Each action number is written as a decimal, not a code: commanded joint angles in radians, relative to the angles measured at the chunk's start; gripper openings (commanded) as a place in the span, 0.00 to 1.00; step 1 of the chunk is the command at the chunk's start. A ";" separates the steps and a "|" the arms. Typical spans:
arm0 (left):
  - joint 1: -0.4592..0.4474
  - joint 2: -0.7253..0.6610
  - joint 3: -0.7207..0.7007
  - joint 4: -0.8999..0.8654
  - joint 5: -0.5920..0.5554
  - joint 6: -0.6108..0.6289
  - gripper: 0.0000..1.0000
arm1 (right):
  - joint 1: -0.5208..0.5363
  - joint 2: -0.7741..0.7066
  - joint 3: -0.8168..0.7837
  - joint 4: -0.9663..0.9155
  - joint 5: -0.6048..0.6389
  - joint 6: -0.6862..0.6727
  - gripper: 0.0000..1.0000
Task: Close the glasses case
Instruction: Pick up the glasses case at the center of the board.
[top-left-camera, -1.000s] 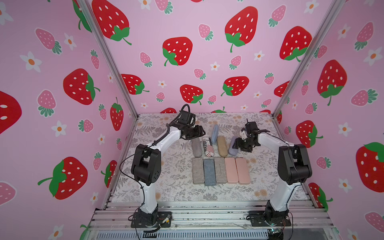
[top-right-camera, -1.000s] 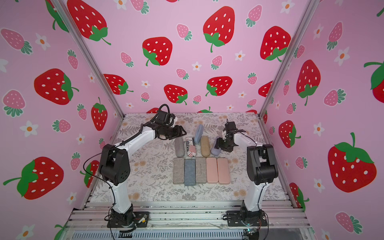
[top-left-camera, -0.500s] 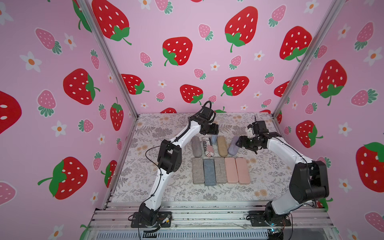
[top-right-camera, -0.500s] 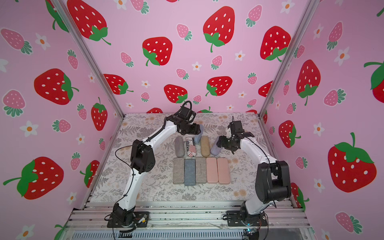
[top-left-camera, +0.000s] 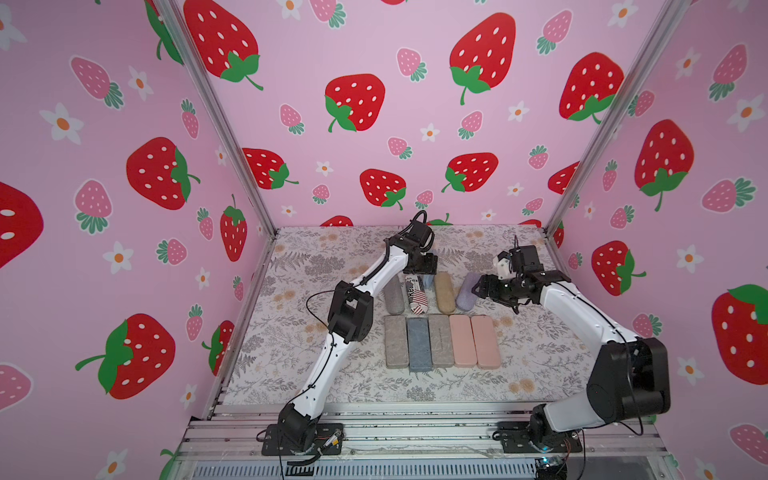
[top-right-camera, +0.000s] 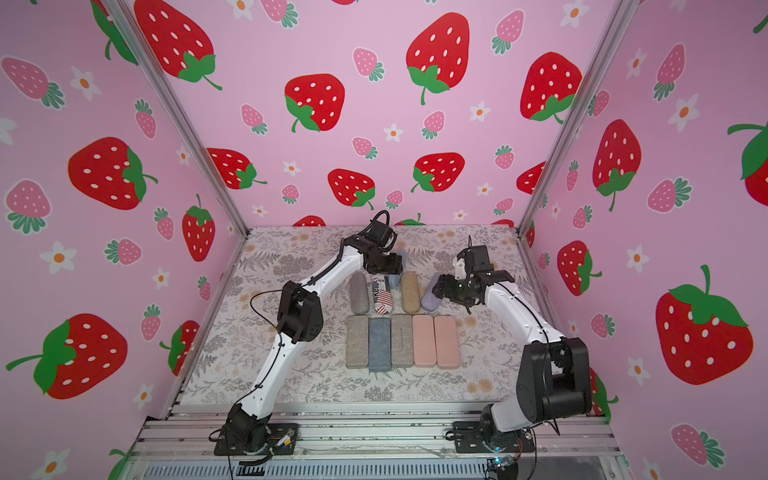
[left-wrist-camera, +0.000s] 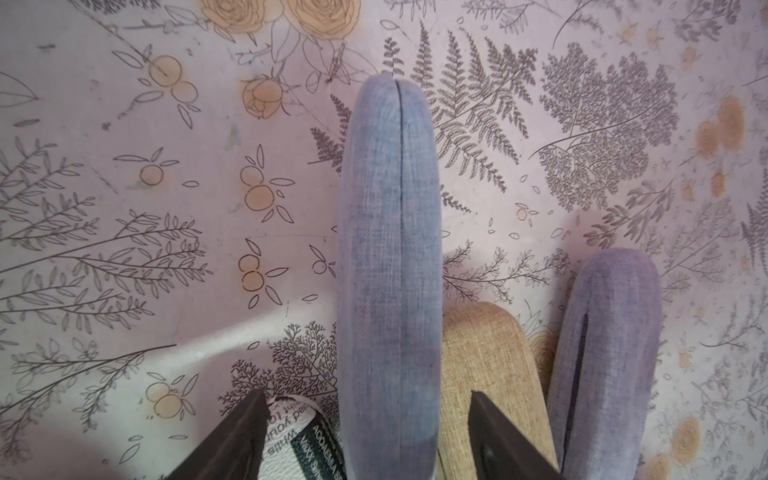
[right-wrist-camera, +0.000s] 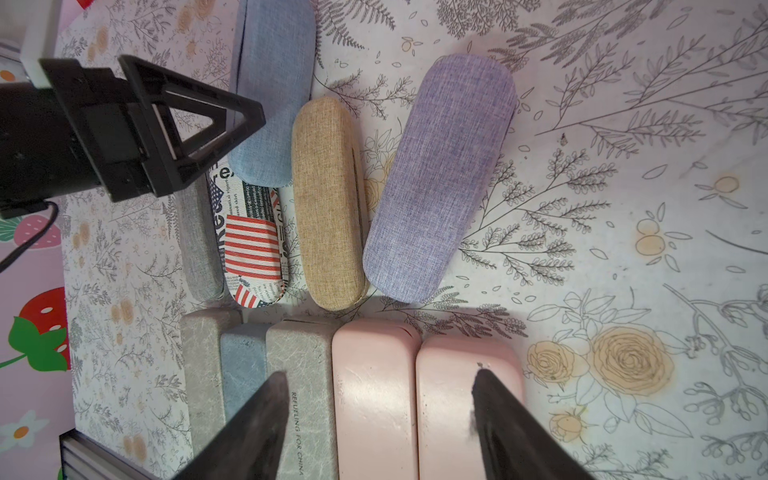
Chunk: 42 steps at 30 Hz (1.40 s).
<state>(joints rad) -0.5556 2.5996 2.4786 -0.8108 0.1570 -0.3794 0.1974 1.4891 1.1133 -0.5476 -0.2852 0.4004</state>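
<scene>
— Past the front row of five flat cases (top-left-camera: 440, 340), where did the blue fabric glasses case (left-wrist-camera: 390, 270) lie?

— Farther back on the floral table cover (left-wrist-camera: 124, 208), running lengthwise between the fingers of the left gripper (left-wrist-camera: 366, 394). The jaws stood wide, one to each side and clear of the cloth, gripping nothing. The case's seam showed only as a thin dark line.

— And the right gripper (right-wrist-camera: 380, 374)?

— Spread wide too, and empty. It sat just beside the purple case (right-wrist-camera: 440, 178), pointing toward it.

— What had changed from a second earlier?

— The left gripper had been nearer the grey fabric case (top-left-camera: 393, 295). It had swung across to the blue one, and its elbow had come inward. The right arm's elbow had dropped back and outward, while its gripper stayed by the purple case.

— What crowded the spot?

— The flag-print case (right-wrist-camera: 253, 249) met the blue case's near end, under one left finger. I couldn't tell whether the two overlapped. The tan case (right-wrist-camera: 328, 203) lay just beside the other finger, with the purple one beyond it. The strawberry walls (top-left-camera: 374, 124) stood behind everything.
</scene>
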 joint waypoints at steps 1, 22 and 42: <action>-0.003 0.026 0.049 0.019 -0.007 -0.021 0.70 | 0.000 -0.018 -0.017 0.004 -0.027 0.008 0.71; 0.015 0.090 0.061 0.130 0.073 -0.091 0.29 | 0.001 -0.019 -0.015 -0.006 -0.031 -0.003 0.69; 0.143 -0.625 -0.693 0.389 0.125 -0.084 0.30 | 0.002 0.010 0.014 -0.023 -0.025 0.022 0.69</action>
<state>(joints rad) -0.4599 2.0892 1.9194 -0.5179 0.2527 -0.4686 0.1974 1.4902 1.1038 -0.5461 -0.3088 0.4076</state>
